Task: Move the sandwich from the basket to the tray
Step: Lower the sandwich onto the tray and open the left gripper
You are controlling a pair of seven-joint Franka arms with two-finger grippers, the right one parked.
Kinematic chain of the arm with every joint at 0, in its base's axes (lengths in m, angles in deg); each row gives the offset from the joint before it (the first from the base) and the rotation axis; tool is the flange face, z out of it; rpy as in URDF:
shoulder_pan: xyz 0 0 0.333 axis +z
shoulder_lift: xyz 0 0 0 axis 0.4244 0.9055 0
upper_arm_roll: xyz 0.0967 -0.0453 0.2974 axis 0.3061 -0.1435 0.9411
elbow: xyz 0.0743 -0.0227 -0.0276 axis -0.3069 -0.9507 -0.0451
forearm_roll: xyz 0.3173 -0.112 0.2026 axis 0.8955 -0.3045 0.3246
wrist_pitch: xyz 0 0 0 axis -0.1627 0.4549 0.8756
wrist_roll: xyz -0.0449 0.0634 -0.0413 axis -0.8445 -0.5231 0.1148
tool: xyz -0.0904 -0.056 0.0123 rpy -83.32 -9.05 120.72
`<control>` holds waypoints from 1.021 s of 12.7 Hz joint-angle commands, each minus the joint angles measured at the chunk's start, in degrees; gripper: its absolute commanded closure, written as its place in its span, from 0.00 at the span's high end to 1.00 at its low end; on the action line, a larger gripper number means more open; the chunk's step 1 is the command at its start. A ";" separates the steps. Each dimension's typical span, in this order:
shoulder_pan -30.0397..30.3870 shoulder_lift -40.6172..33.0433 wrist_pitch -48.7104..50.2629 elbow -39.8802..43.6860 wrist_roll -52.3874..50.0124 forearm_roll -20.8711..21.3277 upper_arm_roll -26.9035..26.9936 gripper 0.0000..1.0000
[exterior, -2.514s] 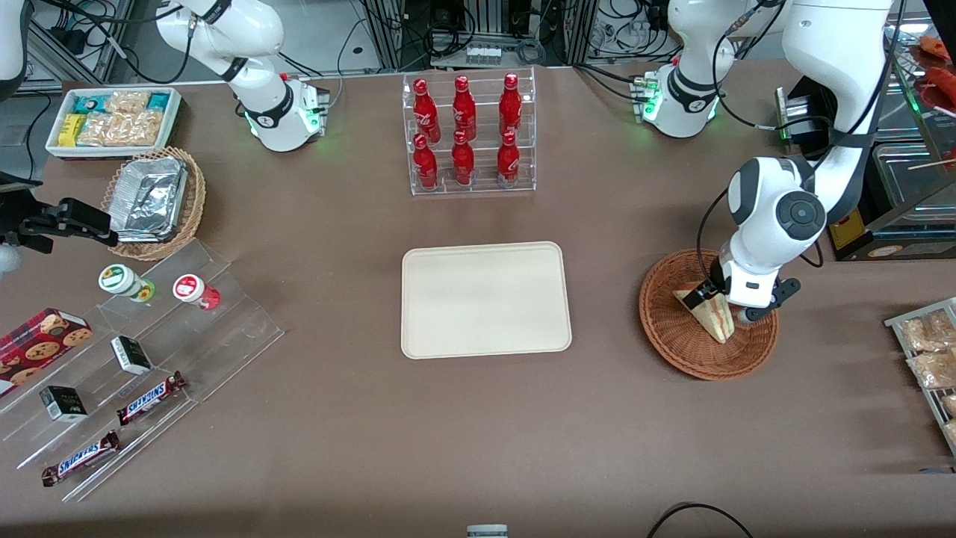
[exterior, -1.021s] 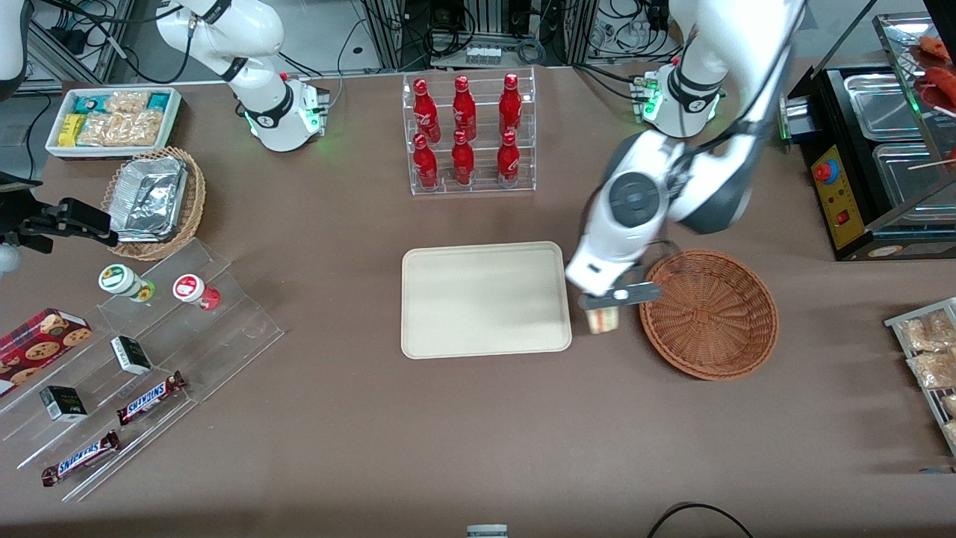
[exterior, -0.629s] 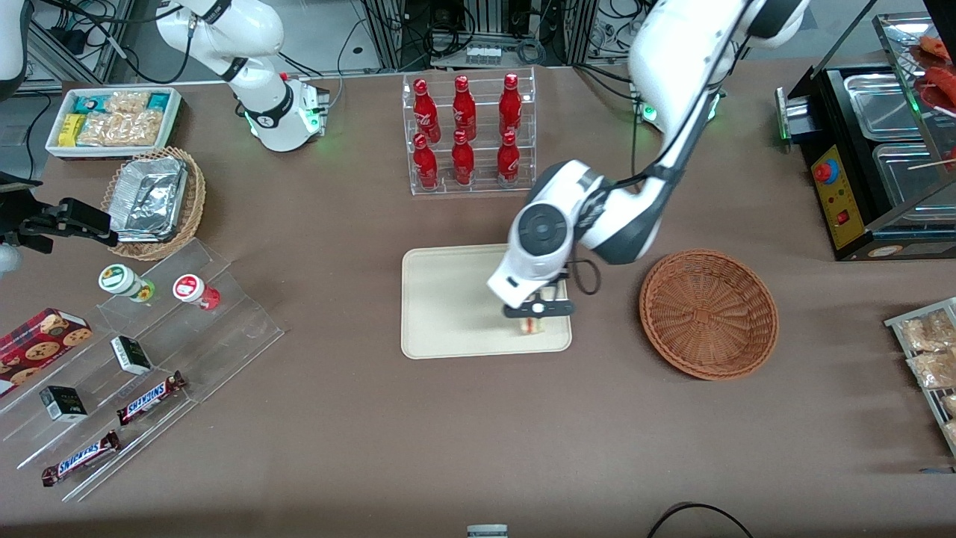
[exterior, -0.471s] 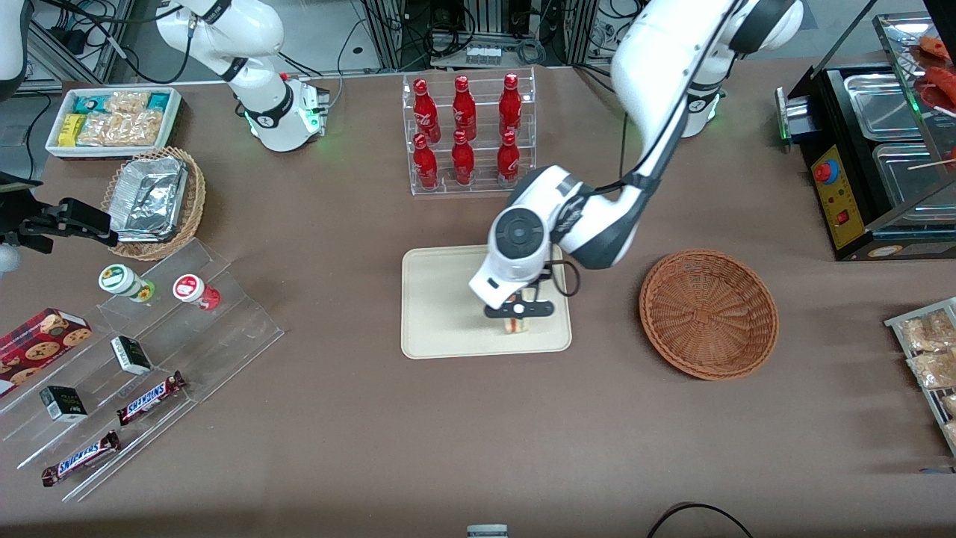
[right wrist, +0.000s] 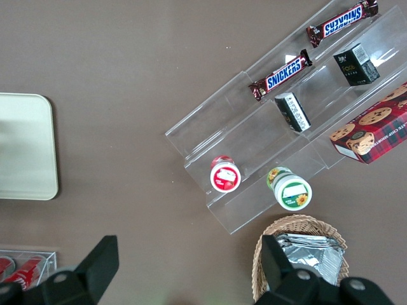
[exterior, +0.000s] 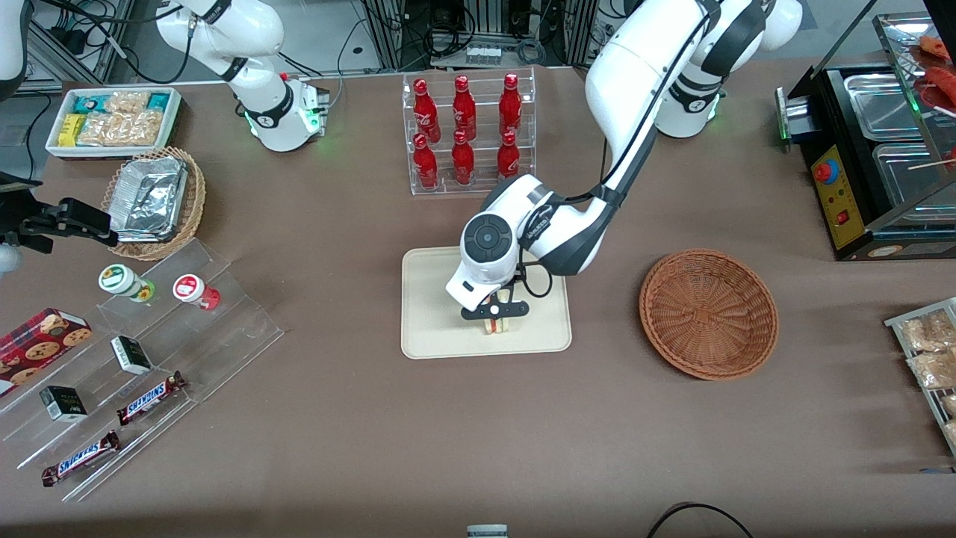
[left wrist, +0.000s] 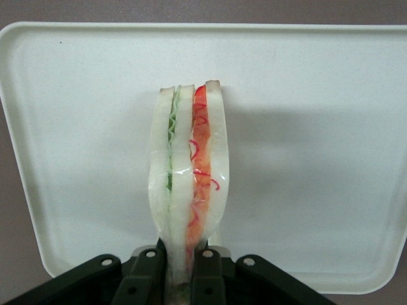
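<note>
Moved from basket rim to over the tray point(exterior: 433, 299) at frame centre: gripper point(exterior: 496, 312), clamped on the sandwich point(exterior: 497, 325). Left to right on brown table point(exterior: 336, 418): snack racks point(exterior: 142, 359), tray, emptied basket point(exterior: 708, 314).

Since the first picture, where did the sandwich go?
The gripper lifted the sandwich out of the basket and carried it sideways over the tray, toward the parked arm's end. Its fingers remain shut on it, not yet released. The basket, now empty, and the tray have not moved.
</note>
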 commanded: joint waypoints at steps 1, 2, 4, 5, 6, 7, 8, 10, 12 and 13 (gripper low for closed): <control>-0.75 1.30 -0.96 1.73 -0.20 -1.17 -0.17 0.00; -0.75 1.56 -1.92 1.72 0.07 -1.17 -0.26 0.00; -0.75 1.65 -3.95 1.46 0.51 -1.17 -0.70 0.00; -0.75 1.74 -4.30 1.46 0.86 -1.08 -1.31 0.00; -0.75 1.74 -4.31 1.46 1.12 -1.08 -1.32 0.00; -0.75 2.09 -4.74 1.46 1.21 -1.00 -1.41 0.00; -0.75 2.27 -5.01 1.29 1.47 -0.91 -1.41 0.00; -0.75 2.27 -5.18 0.93 1.39 -0.82 -1.32 0.00; -0.84 2.36 -5.10 0.93 -0.01 -0.73 -1.32 0.00; -0.84 2.36 -5.10 0.93 -1.41 -0.56 -1.32 0.00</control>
